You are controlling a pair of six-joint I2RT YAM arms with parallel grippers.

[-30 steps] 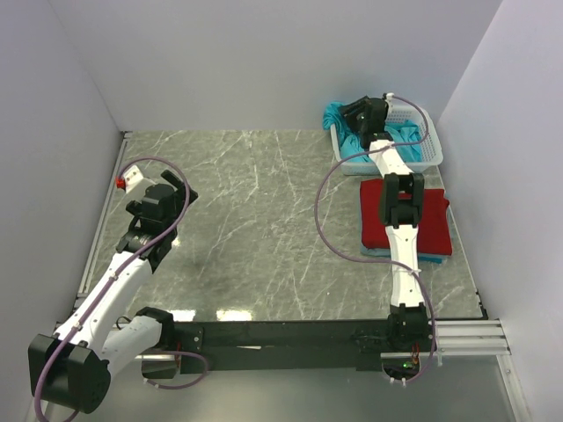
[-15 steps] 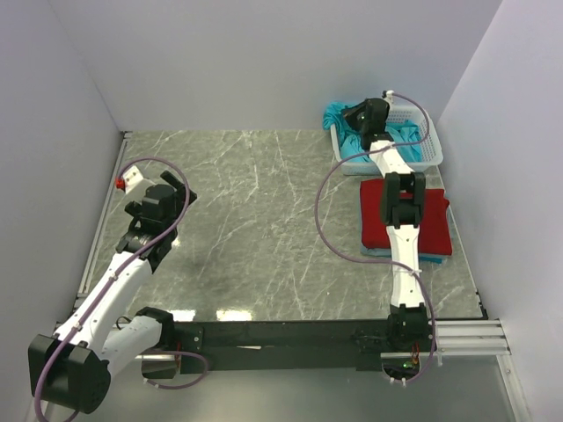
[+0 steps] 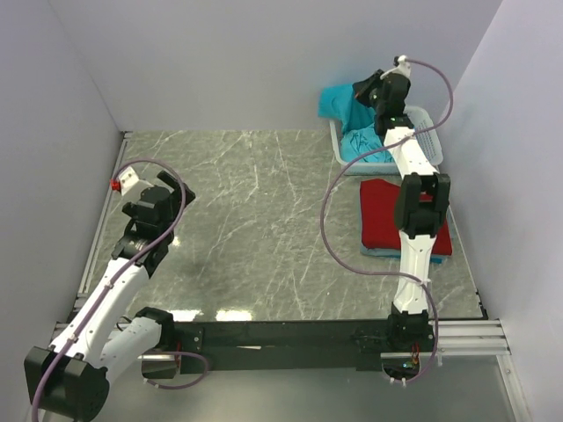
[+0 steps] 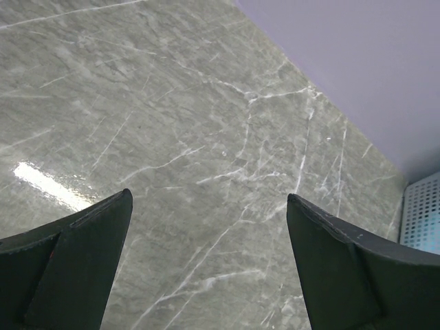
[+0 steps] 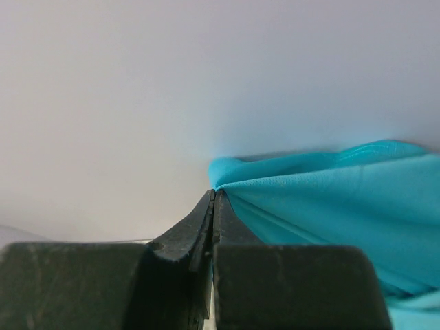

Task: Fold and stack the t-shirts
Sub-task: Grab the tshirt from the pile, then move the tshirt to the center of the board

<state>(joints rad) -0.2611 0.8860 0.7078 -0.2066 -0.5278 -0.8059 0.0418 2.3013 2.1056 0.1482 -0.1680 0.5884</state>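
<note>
Status: right gripper [image 3: 368, 91] is up above the basket [image 3: 429, 132] with one teal t-shirt [image 3: 338, 101] pinched at a fold. In the right wrist view the jaws of the right gripper [image 5: 213, 196] are pressed together on a thin ridge of the teal t-shirt [image 5: 330, 189], with no gap showing. We judge the high hold is there to pull this shirt free of the remaining teal t-shirts [image 3: 369, 142] in the basket, so it can hang out before it goes down on the worktop [image 3: 255, 202].

Left gripper [image 3: 173, 186] hovers over bare worktop on the left, well apart from any cloth. Its jaws stand wide apart with nothing between them, as the left wrist view shows for the left gripper [image 4: 210, 199]. We read that as parked, leaving the middle free as a folding area.

The stack is just beside the basket, on the near side: a red t-shirt [image 3: 380, 215] lies folded on top, with a teal edge [image 3: 378, 252] peeking out under it. So some shirts are done and more are left in the basket.

Compared with a second ago, the right gripper was down in the basket and has since risen well above it toward the back wall, with the shirt coming up along with it. The left arm has only shifted slightly. The stack looks unchanged.
</note>
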